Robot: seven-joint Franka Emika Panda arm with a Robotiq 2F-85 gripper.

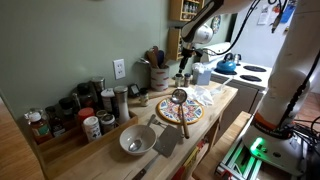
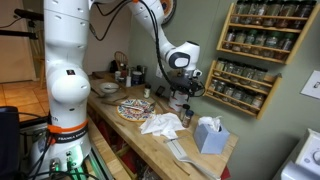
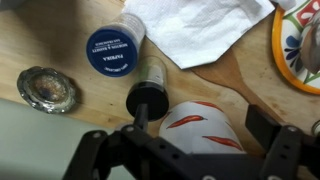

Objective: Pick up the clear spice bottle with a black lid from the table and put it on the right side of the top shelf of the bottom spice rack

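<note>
Pale butcher-block table (image 3: 235, 85) lay under the gripper (image 3: 185, 150), its dark fingers (image 3: 88, 152) spread wide and empty. Beyond, the clear glass spice bottle (image 3: 149, 82) with round black cap rested on the wood beside crumpled white paper (image 3: 200, 30). Farther off hung the brown bottom spice rack (image 2: 245, 88).

- Spice bottle (image 3: 151, 78): small, clear glass, black cap; stands on the table (image 3: 50, 45).
- Table: long light-wood countertop.
- Bottom spice rack (image 2: 244, 92): brown wood, wall-mounted, tiered.
- Top shelf (image 2: 245, 75): upper tier, holds a row of small dark-lidded jars.
</note>
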